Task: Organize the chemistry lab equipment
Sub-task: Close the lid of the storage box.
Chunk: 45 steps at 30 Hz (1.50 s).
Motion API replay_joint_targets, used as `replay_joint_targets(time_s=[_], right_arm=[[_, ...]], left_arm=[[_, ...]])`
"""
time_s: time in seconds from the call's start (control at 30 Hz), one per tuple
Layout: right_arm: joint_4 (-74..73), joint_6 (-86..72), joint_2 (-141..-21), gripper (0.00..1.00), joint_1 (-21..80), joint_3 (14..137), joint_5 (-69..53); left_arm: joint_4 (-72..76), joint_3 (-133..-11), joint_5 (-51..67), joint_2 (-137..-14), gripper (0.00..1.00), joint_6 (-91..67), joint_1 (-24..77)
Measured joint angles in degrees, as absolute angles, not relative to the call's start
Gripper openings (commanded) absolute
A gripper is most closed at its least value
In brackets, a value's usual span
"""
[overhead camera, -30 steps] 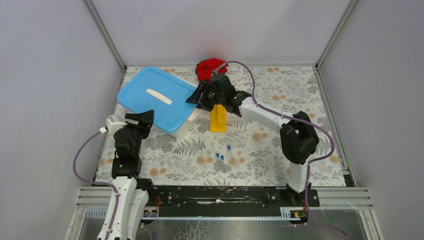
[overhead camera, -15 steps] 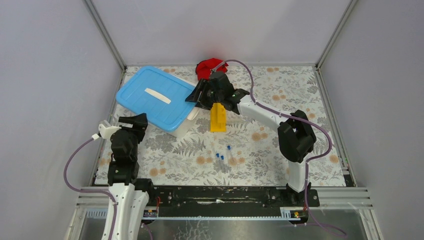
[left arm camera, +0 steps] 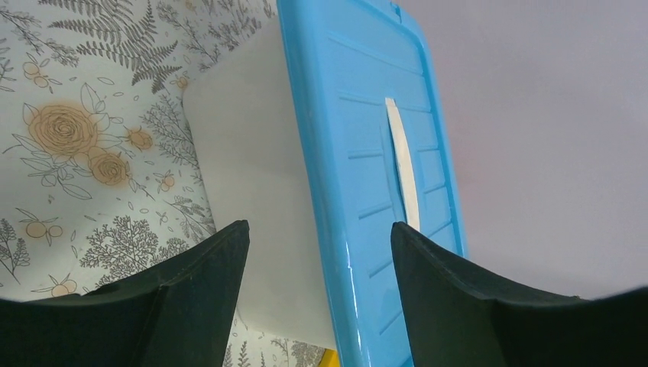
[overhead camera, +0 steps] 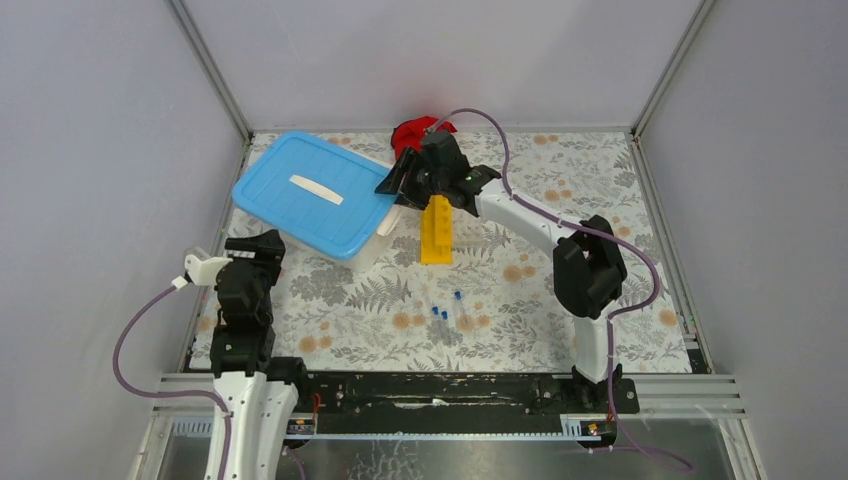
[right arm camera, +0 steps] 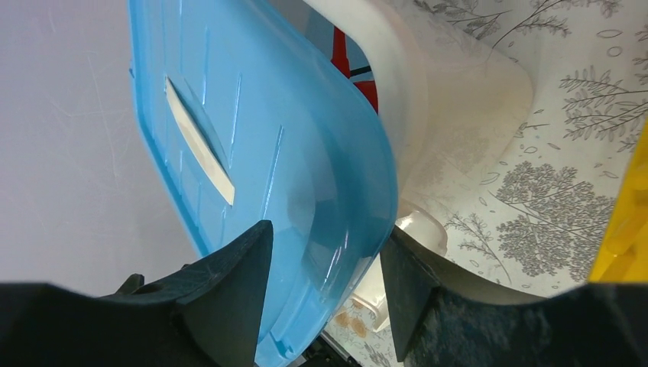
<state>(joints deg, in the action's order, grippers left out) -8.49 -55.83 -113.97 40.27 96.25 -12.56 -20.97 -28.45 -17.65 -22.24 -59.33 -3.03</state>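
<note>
In your overhead view, red thing mostly behind right gripper, small tubes too tiny to count, blue lid hides most of the tub inside, yellow rack partly behind right gripper

Stretches right arm far forward, right gripper part open at blue lid; holds left gripper gaping, arm folded back.

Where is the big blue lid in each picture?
Top camera: the blue lid is upper left of the middle, over the white tub.
Left wrist: it runs from the top down the middle-right, beside the tub's wall.
Right wrist: it fills the left-middle, tilted.
Shared landmark: the white strip on the lid.
</note>
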Motion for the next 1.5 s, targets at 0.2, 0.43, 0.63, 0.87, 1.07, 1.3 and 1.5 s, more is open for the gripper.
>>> replay_joint_targets(time_s=[0.2, 0.43, 0.63, 0.87, 1.07, 1.3, 1.5], right_arm=[[-14.24, -52.75, -115.48, 0.59, 39.97, 101.27, -10.59], [-18.92, -49.19, -116.55, 0.58, 39.94, 105.41, -6.94], [-22.09, -46.76, -116.79, 0.55, 39.94, 108.49, -3.99], [-24.14, -45.74, -119.63, 0.54, 39.88, 111.72, -3.49], [-25.65, -45.15, -121.43, 0.53, 39.86, 114.45, -3.33], [-28.05, -44.47, -122.67, 0.53, 39.83, 117.71, -1.96], [-29.58, -43.92, -124.55, 0.53, 39.70, 120.62, -1.32]], left_arm=[[-21.06, -30.06, -19.40, -25.19, 0.74, -59.11, -3.03], [-20.99, -30.50, -19.57, -28.27, 0.74, -58.78, -3.03], [-20.99, -30.55, -19.59, -29.08, 0.74, -58.22, -3.03], [-20.75, -31.20, -20.03, -29.61, 0.74, -57.74, -3.03], [-20.73, -31.22, -20.53, -30.09, 0.74, -57.17, -3.03], [-20.62, -31.62, -21.04, -30.68, 0.74, -56.55, -3.03], [-20.45, -32.16, -21.06, -31.90, 0.74, -56.51, -3.03]])
